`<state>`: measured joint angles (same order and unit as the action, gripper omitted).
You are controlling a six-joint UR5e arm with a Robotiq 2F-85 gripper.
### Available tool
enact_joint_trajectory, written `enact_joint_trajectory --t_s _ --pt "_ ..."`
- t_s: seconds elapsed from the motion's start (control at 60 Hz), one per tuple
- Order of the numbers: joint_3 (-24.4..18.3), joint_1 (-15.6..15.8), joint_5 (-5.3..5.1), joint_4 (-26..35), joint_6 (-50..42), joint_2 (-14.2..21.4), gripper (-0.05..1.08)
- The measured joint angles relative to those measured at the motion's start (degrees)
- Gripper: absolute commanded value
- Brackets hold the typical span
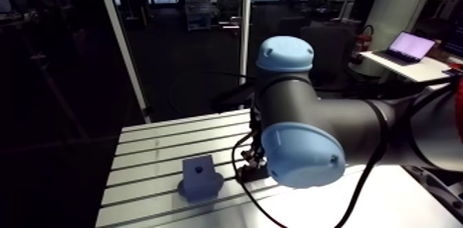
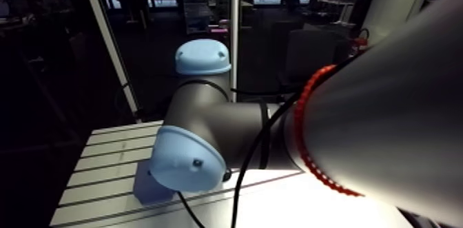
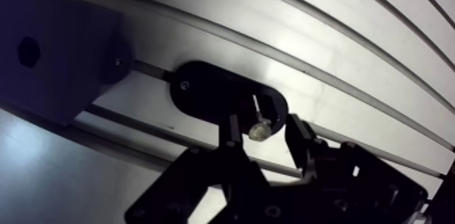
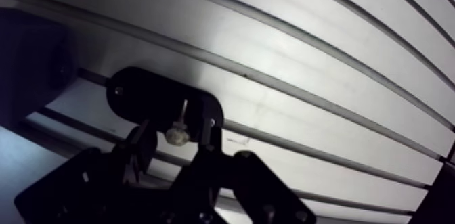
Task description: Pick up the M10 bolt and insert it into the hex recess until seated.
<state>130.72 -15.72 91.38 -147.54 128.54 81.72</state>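
Your gripper (image 3: 263,122) stands partly open over the black oval holder (image 3: 203,88), a finger on each side of the M10 bolt (image 3: 259,130) with a thin gap on each flank, gripping nothing. The bolt sits in the holder on the slotted table (image 3: 338,57). The dark block (image 3: 61,57) with its hex recess (image 3: 28,51) lies just beside the holder.

Robotics lab, slotted aluminium table (image 1: 153,145), industrial robot arm (image 1: 324,110) with light-blue joint caps (image 1: 302,155)

Slotted table (image 1: 138,156) with bluish block (image 1: 200,178) (hex hole) beside black oval plate (image 3: 206,93)
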Motion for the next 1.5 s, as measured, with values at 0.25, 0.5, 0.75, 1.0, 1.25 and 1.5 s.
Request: enact_joint_trajectory --t_s 0.25,0.5,0.75,1.0,1.25,1.5 --pt "-0.04 -0.01 -0.01 0.0 0.01 0.04 0.58" --pt "0.01 0.0 0.01 0.0 0.03 0.01 0.62" --pt "0.01 0.0 0.29 0.01 0.05 -0.15 0.65" --pt "0.02 -0.01 0.4 0.01 0.06 -0.18 0.69" --pt "0.03 -0.01 0.39 0.04 0.06 -0.12 0.72" --pt "-0.08 -0.01 0.34 0.13 0.08 0.04 0.77"
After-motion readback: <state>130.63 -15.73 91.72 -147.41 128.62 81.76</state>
